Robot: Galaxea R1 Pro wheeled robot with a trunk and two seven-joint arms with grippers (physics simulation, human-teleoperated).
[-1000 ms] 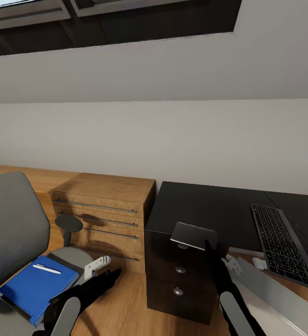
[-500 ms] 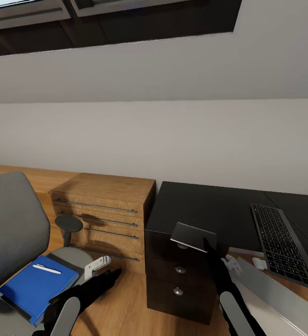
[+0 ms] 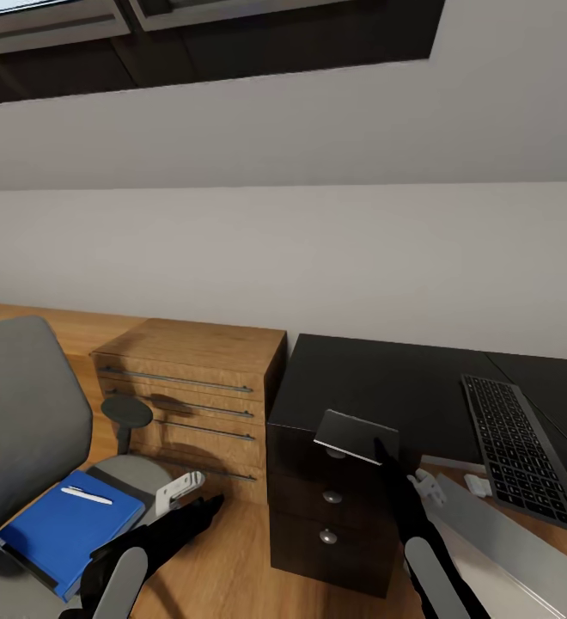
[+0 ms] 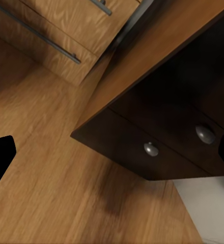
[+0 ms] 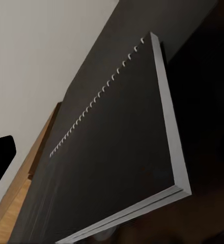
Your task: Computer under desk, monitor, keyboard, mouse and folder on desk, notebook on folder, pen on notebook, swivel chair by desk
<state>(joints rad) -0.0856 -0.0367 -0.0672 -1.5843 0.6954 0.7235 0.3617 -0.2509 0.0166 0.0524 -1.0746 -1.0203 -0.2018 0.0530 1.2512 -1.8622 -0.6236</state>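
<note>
The grey swivel chair (image 3: 21,404) stands at the left with the blue folder (image 3: 69,529) on its seat and the white pen (image 3: 86,495) lying on the folder. My right gripper (image 3: 378,447) is open and empty beside the thin grey notebook (image 3: 356,436), which lies on the front edge of the black desk (image 3: 387,378); its wire binding shows up close in the right wrist view (image 5: 117,152). My left gripper (image 3: 206,503) hangs open and empty over the floor between chair and desk. The black keyboard (image 3: 520,447) lies on the desk at the right. The light grey computer (image 3: 515,542) sits below it.
A low light-wood cabinet (image 3: 193,395) stands against the grey wall between the chair and the desk. The desk's dark drawer unit (image 3: 326,516) is right in front of me, its knobs (image 4: 151,149) close in the left wrist view. Wood floor (image 4: 51,193) lies beneath.
The notebook on the desk's edge has tilted very slightly. Nothing else has moved.
</note>
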